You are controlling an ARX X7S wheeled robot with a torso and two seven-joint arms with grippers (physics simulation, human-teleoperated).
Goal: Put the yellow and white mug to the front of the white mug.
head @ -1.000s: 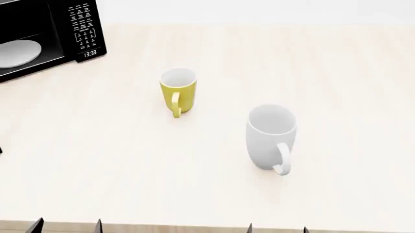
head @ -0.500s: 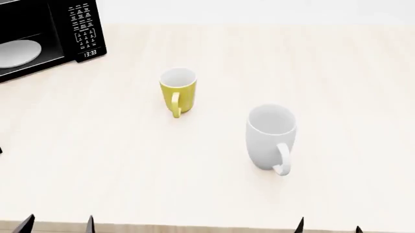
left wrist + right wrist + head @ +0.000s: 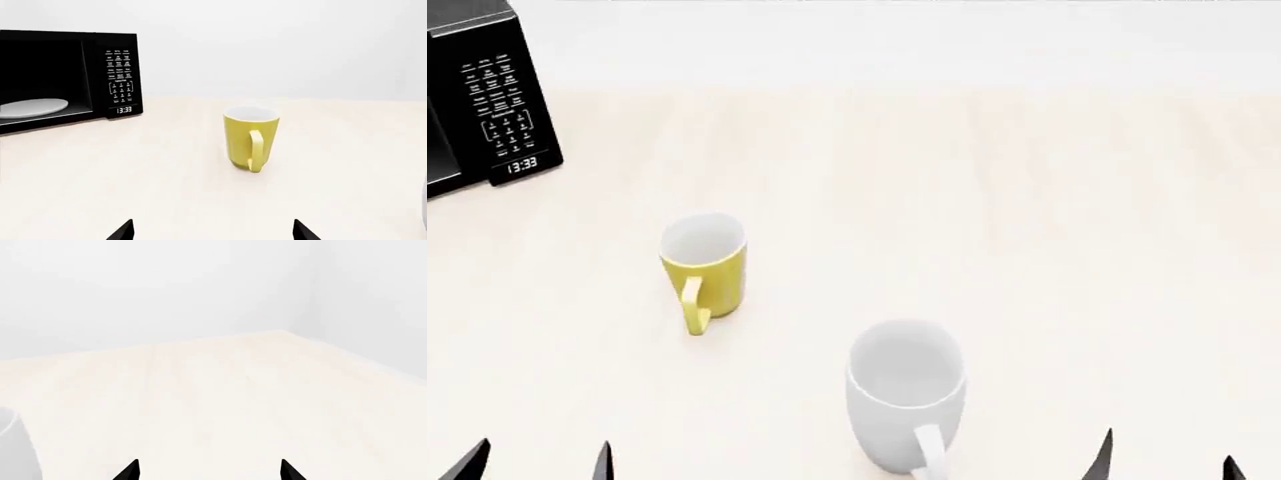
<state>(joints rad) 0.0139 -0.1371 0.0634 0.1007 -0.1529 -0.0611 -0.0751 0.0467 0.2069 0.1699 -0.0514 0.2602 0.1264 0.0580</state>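
The yellow and white mug [image 3: 705, 270] stands upright on the light wood table [image 3: 988, 180], its yellow handle toward me. It also shows in the left wrist view [image 3: 249, 141], straight ahead of my left gripper [image 3: 212, 231] and well apart from it. The white mug [image 3: 906, 395] stands upright nearer me and to the right; its edge shows in the right wrist view [image 3: 12, 440]. My left gripper [image 3: 537, 460] is open and empty at the near left. My right gripper [image 3: 1168, 458] is open and empty at the near right, also in its own view [image 3: 208, 470].
A black microwave [image 3: 474, 95] with its door open stands at the table's far left; in the left wrist view the microwave [image 3: 67, 77] holds a white plate [image 3: 32, 107]. A white wall runs behind the table.
The head view has shifted: both mugs and the microwave now sit lower and further left in the picture. The right fingertips show further right than before. The mugs have not moved on the table.
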